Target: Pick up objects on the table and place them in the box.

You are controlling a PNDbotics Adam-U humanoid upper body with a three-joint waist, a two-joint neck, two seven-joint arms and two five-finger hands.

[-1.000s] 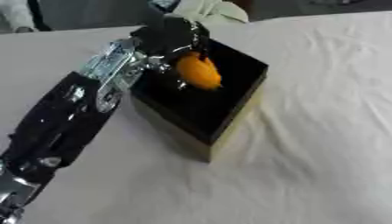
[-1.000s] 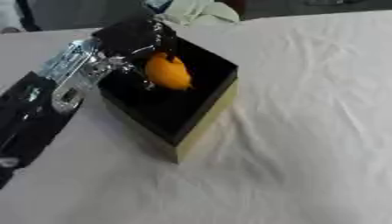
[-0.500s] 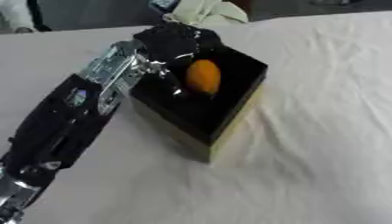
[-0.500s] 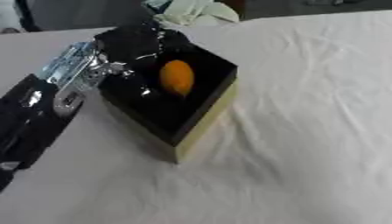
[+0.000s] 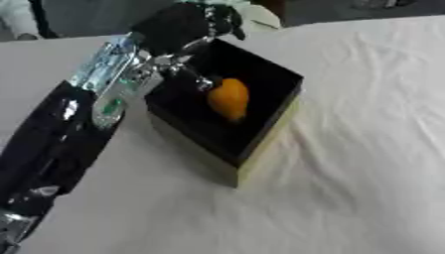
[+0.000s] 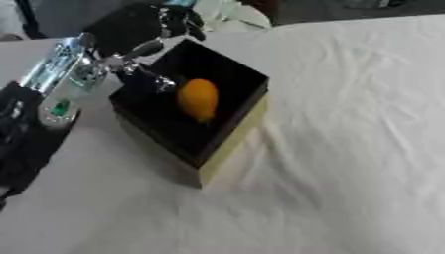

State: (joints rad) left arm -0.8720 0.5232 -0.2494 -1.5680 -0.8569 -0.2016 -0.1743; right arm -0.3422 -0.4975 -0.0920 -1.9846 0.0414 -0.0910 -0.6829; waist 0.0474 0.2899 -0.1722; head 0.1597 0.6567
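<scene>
An orange, egg-shaped object [image 5: 229, 98] lies inside the black box [image 5: 260, 141], which has pale side walls and stands on the white tablecloth. My left hand [image 5: 180, 25] hovers over the box's far left corner, above and to the left of the orange object. Its fingers hang relaxed and hold nothing; one fingertip [image 5: 205, 84] reaches down into the box close to the object. My left arm [image 5: 78, 109] runs in from the lower left. My right hand shows in neither view.
A pale crumpled thing [image 6: 228, 14] lies just beyond the box at the table's far edge. White cloth [image 5: 365, 149] spreads to the right and front of the box.
My left hand has let go of the orange object. The object now lies in the box.
</scene>
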